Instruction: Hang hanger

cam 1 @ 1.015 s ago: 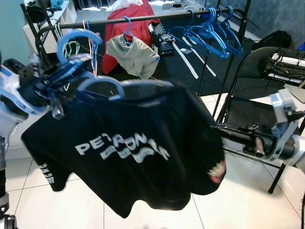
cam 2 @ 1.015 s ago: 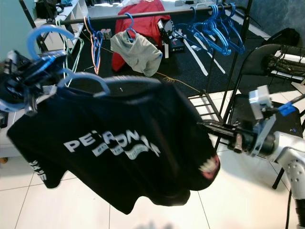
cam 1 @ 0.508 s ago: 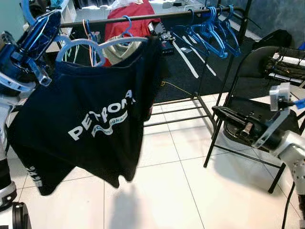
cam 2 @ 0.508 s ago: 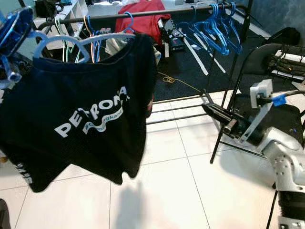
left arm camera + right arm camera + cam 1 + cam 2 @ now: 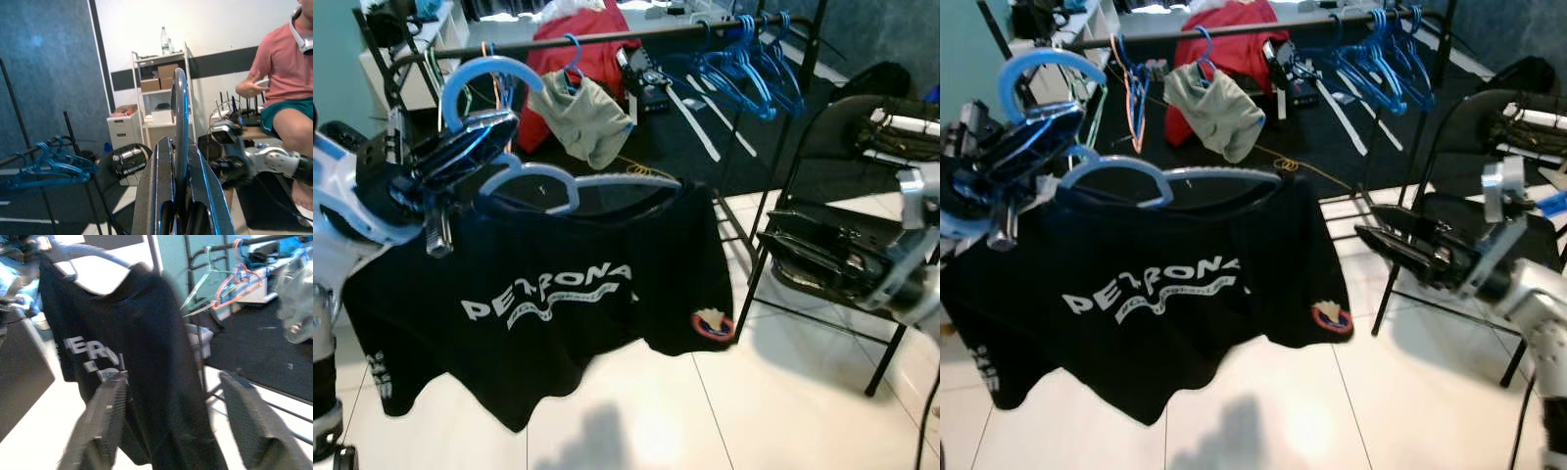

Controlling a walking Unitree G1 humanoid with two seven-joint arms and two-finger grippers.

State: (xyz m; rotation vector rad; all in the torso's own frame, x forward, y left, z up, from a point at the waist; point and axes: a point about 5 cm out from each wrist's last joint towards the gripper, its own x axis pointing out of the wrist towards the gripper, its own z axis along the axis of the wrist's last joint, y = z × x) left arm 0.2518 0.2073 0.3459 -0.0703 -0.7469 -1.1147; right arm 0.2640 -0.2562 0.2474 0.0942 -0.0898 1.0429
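**Shirt on its hanger, held short of the rail**

My left gripper [image 5: 450,162] is clenched on the neck of the blue hanger [image 5: 524,176], fingers pinching it just below the hook, which curls up above my wrist. In the left wrist view the chrome-blue hook [image 5: 179,127] rises straight out between my two fingers [image 5: 155,196]. From the hanger hangs the black T-shirt [image 5: 548,304], white lettering across its chest and a small red-and-white badge near the hem on my right side. The shirt is in the air over the white tiled floor [image 5: 705,411], not touching it.

My right gripper [image 5: 1400,245] is out in front of me on my right, apart from the shirt, fingers spread and holding nothing. The right wrist view looks between those two fingers [image 5: 105,416] at the shirt's side.

Just behind my right gripper stands a black folding chair [image 5: 842,127].

Farther back runs the clothes rail [image 5: 607,37], a dark bar on a black frame. My hanger is well short of it and lower. On the rail hang a grey garment [image 5: 582,117] on a blue hanger, a cluster of empty blue hangers [image 5: 749,69] toward its right end, and a few thin coloured hangers [image 5: 1131,83] toward its left end. A red cloth [image 5: 582,49] lies behind the bar.

In the left wrist view a person in a pink shirt [image 5: 288,63] sits beside a white shelf unit [image 5: 164,98].
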